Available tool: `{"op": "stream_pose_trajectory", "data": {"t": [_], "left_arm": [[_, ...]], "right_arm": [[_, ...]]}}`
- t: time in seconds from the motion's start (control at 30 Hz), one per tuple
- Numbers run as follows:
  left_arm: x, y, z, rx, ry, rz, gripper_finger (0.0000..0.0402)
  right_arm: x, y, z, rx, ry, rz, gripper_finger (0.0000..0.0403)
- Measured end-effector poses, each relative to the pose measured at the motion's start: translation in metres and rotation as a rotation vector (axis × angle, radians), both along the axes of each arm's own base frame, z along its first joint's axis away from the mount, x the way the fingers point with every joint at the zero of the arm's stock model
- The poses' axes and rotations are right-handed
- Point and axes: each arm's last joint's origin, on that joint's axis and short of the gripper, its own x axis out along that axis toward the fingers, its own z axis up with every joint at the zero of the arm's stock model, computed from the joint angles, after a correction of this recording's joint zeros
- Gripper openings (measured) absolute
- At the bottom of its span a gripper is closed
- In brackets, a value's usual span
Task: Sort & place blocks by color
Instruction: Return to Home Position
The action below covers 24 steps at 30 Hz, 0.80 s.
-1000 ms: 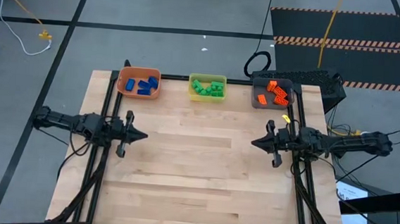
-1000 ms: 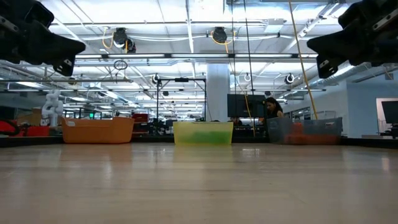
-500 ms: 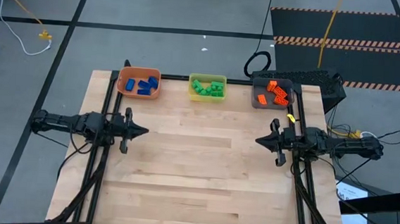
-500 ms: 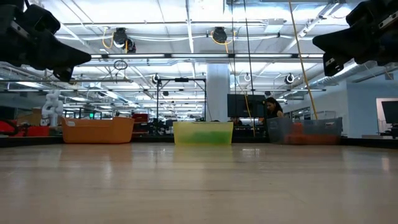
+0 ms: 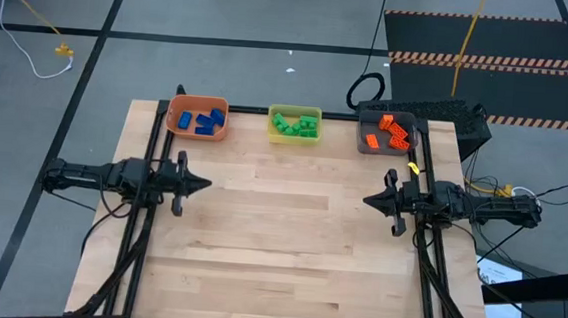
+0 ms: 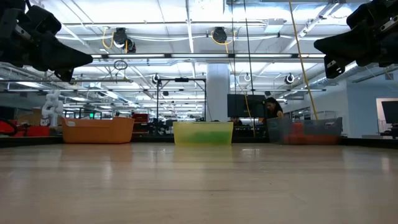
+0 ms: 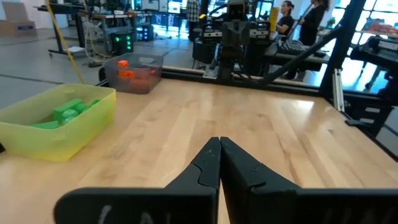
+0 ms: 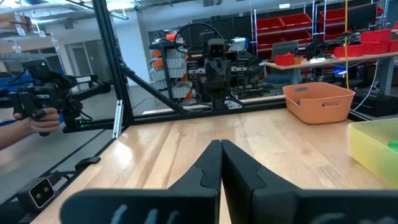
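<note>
left gripper point(image 5: 205, 185): clenched, empty, above table point(image 5: 278, 239) left side | right gripper point(image 5: 366, 200): clenched, empty, right side | blocks point(image 5: 294, 126): far edge, blue in orange bin point(image 5: 199, 99), green in yellow bin point(image 5: 294, 110), orange in grey bin point(image 5: 380, 151) | risk: low; a wide arm swing toward the far edge may clip a bin

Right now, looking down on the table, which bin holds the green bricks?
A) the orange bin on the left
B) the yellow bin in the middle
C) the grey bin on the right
B: the green bricks lie in the yellow bin, between the orange bin with blue bricks and the grey bin with orange bricks.
</note>
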Motion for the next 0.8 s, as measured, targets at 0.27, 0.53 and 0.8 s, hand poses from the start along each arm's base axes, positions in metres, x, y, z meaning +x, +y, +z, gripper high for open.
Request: {"op": "stream_pose_trajectory", "data": {"t": [0.27, 0.53, 0.8], "left_arm": [[0.0000, -0.0006, 0.0000, 0.034, 0.002, -0.021, 0.0017], [0.0000, -0.0006, 0.0002, 0.039, 0.001, -0.022, 0.0003], [0.0001, -0.0006, 0.0001, 0.039, 0.001, -0.022, 0.0026]], "right_arm": [[0.0000, 0.0000, 0.0000, 0.000, 0.000, 0.000, 0.0000], [0.0000, 0.0000, 0.0000, -0.001, 0.000, 0.001, 0.0000], [0.0000, 0.0001, 0.0001, -0.001, -0.001, 0.002, 0.0000]]}}
